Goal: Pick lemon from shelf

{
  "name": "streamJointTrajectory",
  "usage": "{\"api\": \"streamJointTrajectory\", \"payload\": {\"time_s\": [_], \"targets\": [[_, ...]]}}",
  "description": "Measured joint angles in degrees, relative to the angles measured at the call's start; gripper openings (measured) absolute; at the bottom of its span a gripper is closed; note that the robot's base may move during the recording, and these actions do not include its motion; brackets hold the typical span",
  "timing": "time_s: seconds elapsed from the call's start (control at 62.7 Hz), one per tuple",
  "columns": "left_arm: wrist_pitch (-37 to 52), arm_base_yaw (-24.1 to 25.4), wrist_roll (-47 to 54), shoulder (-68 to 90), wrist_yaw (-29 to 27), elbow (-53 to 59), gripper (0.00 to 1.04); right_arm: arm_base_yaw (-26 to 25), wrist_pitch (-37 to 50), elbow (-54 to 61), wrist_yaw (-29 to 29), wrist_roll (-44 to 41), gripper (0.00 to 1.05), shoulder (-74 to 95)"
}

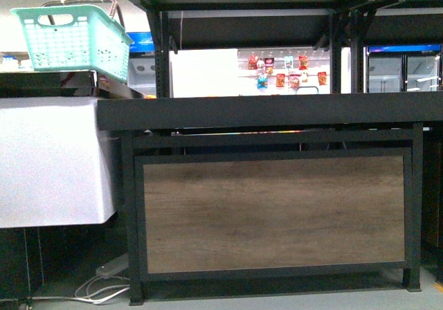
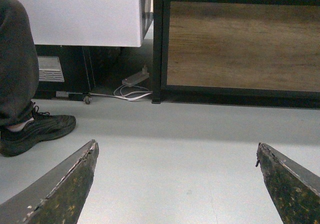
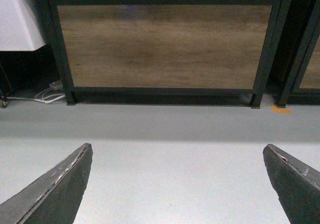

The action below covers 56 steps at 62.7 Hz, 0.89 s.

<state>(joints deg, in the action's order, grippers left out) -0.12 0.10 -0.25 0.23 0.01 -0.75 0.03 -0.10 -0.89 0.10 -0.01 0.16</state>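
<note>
The shelf point(image 1: 270, 113) is a black metal-framed rack straight ahead in the front view, with a thick black front edge and a wood-grain lower panel point(image 1: 273, 213). Its tier top is seen edge-on, so no lemon shows in any view. Neither arm shows in the front view. My left gripper point(image 2: 176, 151) is open and empty, low over the grey floor, facing the rack's wood panel point(image 2: 240, 46). My right gripper point(image 3: 177, 151) is open and empty, also low over the floor, facing the panel point(image 3: 162, 46).
A teal basket point(image 1: 73, 37) sits on a white-draped table point(image 1: 52, 161) left of the rack. A power strip with cables point(image 2: 132, 84) lies on the floor by the rack's leg. A person's leg and dark shoe point(image 2: 35, 126) stand near my left gripper. Another rack point(image 3: 305, 44) adjoins on the right.
</note>
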Motion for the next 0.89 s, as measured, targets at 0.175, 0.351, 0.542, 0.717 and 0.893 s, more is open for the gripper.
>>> {"api": "streamJointTrajectory", "payload": {"time_s": [0.175,0.351,0.542,0.717,0.893], "targets": [[0.0,0.0,0.0,0.0,0.0,0.0,0.97,0.0,0.0,0.0,0.0,0.0,1.02,0.0],[0.0,0.0,0.0,0.0,0.0,0.0,0.97,0.0,0.0,0.0,0.0,0.0,1.02,0.0],[0.0,0.0,0.0,0.0,0.0,0.0,0.97,0.0,0.0,0.0,0.0,0.0,1.02,0.0],[0.0,0.0,0.0,0.0,0.0,0.0,0.97,0.0,0.0,0.0,0.0,0.0,1.02,0.0],[0.0,0.0,0.0,0.0,0.0,0.0,0.97,0.0,0.0,0.0,0.0,0.0,1.02,0.0]]}}
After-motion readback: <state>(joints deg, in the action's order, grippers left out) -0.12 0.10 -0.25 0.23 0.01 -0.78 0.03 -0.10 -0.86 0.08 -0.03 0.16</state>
